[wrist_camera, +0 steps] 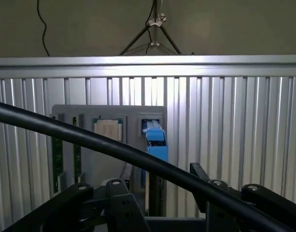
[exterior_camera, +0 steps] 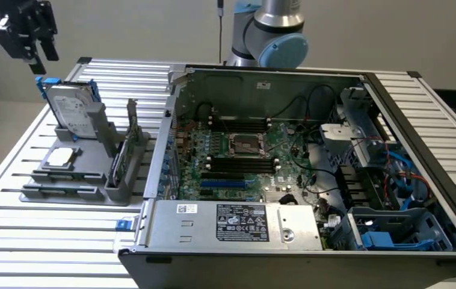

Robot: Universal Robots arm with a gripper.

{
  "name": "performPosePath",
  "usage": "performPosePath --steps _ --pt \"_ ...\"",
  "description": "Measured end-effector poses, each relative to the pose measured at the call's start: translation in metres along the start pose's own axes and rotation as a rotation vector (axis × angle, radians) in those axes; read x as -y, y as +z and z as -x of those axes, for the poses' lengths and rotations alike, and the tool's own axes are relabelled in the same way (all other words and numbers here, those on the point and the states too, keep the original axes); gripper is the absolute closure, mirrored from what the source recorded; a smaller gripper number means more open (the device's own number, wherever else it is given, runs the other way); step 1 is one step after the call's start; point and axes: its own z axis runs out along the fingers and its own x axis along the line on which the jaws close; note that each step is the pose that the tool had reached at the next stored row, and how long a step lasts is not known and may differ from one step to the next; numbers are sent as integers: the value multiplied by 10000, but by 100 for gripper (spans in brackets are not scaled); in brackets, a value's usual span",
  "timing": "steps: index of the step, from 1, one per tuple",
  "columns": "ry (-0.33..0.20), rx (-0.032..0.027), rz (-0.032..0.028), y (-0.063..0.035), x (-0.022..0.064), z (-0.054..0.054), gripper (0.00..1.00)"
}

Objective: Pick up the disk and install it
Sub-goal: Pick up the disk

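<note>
The silver-grey disk [exterior_camera: 74,111], white-labelled and framed in blue, stands on edge in a grey holder [exterior_camera: 91,174] at the exterior view's left.

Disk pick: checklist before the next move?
1. disk stands upright in the grey holder: ok.
2. gripper hangs over the disk, apart from it: ok.
3. Jaws open, holding nothing: ok.
4. black cable crosses the wrist view in front of the disk, may snag: cannot tell.
5. computer case open on top: ok.
6. Free drive bay inside: cannot tell.
</note>
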Motion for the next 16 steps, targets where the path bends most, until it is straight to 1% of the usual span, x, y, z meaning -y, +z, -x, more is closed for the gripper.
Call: performPosePath --steps 3,6,13,16 --pt "-200 -1 -90 31 -6 1 40" --pt "-356 -2 -166 65 -18 2 40" --pt "-434 -5 -316 176 -55 5 40" --pt "-432 -6 -369 230 -66 7 40"
